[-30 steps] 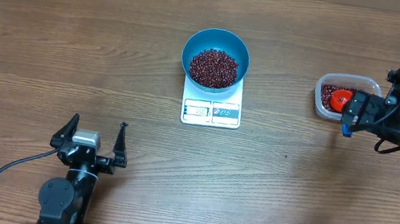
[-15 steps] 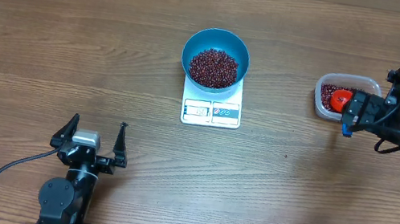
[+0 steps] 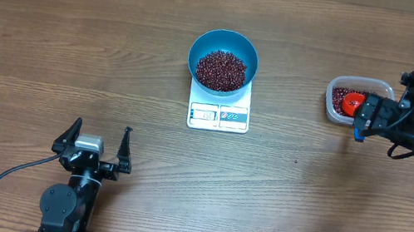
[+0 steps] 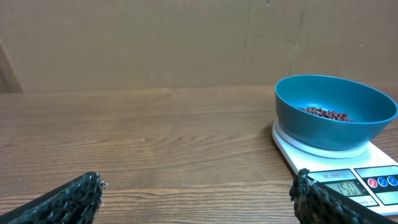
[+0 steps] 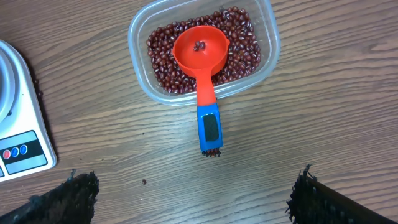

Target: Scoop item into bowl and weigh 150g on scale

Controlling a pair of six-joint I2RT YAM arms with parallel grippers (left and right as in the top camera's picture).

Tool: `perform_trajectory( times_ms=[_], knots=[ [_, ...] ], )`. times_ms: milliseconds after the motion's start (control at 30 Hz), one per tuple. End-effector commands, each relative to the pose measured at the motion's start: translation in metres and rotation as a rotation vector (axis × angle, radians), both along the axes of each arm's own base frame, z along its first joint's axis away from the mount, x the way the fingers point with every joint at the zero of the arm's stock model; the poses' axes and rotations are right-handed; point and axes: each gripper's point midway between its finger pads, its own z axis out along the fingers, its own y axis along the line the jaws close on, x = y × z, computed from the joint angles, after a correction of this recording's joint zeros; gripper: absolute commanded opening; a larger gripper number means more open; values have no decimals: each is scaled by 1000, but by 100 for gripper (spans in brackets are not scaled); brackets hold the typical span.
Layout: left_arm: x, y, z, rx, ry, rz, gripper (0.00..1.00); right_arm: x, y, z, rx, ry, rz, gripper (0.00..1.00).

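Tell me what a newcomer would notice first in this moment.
First, the teal bowl holding a mound of dark red beans, sitting on the white scale mid-table. Next, to the right, the orange-red scoop lying in the clear tub of beans, its blue handle end poking over the rim. Both arms are idle: the left gripper and the right gripper are open and empty.

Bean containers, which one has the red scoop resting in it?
The clear plastic tub on the right, not the teal bowl on the scale; its red scoop lies on the beans, blue handle over the rim.
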Motion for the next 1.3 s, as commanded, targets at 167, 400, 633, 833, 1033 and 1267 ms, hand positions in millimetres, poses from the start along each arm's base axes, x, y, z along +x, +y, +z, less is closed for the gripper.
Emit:
perform_trajectory(
  times_ms=[167,400,633,833,1033,1267],
  knots=[
    [0,3,0,17,-6,13,100,7,-1,20,-10,-73,3,100],
    [0,3,0,17,-6,13,100,35,14,54,57,-297,60,100],
    [0,3,0,18,-6,13,100,42,26,80,77,-508,116,100],
    [0,3,0,17,-6,13,100,35,30,84,89,-647,100,100],
    [0,3,0,17,-5,13,100,15,34,72,82,-798,91,100],
    [0,3,0,17,-5,13,100,-19,40,68,52,-990,103,100]
  ],
)
